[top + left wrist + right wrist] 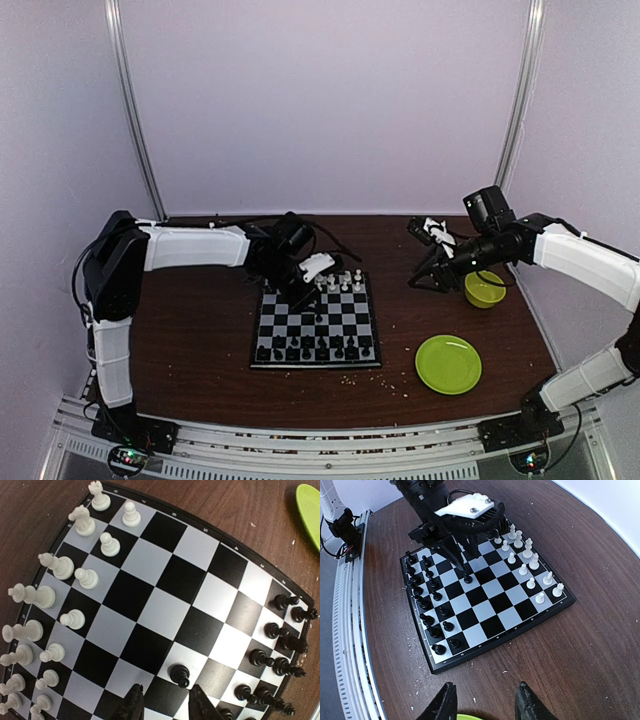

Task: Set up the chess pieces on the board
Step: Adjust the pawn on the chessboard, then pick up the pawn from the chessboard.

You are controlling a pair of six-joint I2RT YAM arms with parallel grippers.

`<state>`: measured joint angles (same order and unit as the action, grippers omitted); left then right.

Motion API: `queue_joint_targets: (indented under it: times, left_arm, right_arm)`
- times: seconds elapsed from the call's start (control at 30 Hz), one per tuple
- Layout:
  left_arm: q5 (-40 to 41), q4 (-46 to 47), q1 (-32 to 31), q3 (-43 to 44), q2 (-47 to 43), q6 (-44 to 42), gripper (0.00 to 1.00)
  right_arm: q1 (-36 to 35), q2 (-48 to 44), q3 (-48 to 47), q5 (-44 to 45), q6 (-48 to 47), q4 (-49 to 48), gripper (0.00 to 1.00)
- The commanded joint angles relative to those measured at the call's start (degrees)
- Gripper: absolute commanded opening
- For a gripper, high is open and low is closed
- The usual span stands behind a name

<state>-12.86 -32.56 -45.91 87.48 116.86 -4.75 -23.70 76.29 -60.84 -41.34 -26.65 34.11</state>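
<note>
Dark brown wood-grain bench (190,350), matte surface, fills middle of top view. Pale lilac wall panels (330,100) enclose bench at back and on both sides. Two silver metal upright posts stand at back corners: left (133,110), right (519,100). Ribbed aluminium rail (320,445) runs along near edge of bench. Light soft, even; no hard shadows on bench.

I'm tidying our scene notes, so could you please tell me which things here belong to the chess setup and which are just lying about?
Part of the job:
- board
- white chess pieces
- black chess pieces
- lone black pawn, out mid-board

Just lying about:
- green plate
- green bowl
- pale crumbs on the table
</note>
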Motion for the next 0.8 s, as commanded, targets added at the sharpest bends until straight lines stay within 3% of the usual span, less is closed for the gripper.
queue_joint_targets:
  times: [0.0,0.43,0.77]
  left_arm:
    - [-1.43,3.39,0.0,-0.12,-4.79,0.72,0.33]
    - [-2.37,3.02,-0.76,1.07,1.2,0.59,0.36]
    - [-2.61,1.91,-0.76,2.07,3.94,0.01,0.29]
  right_arm:
    - [0.32,0.51,-2.02,-0.32,-0.33,0.78,0.4]
    - [0.37,0.79,-2.16,-0.4,-0.49,1.14,0.4]
    - [0.32,1.05,-2.27,-0.41,-0.69,1.4,0.39]
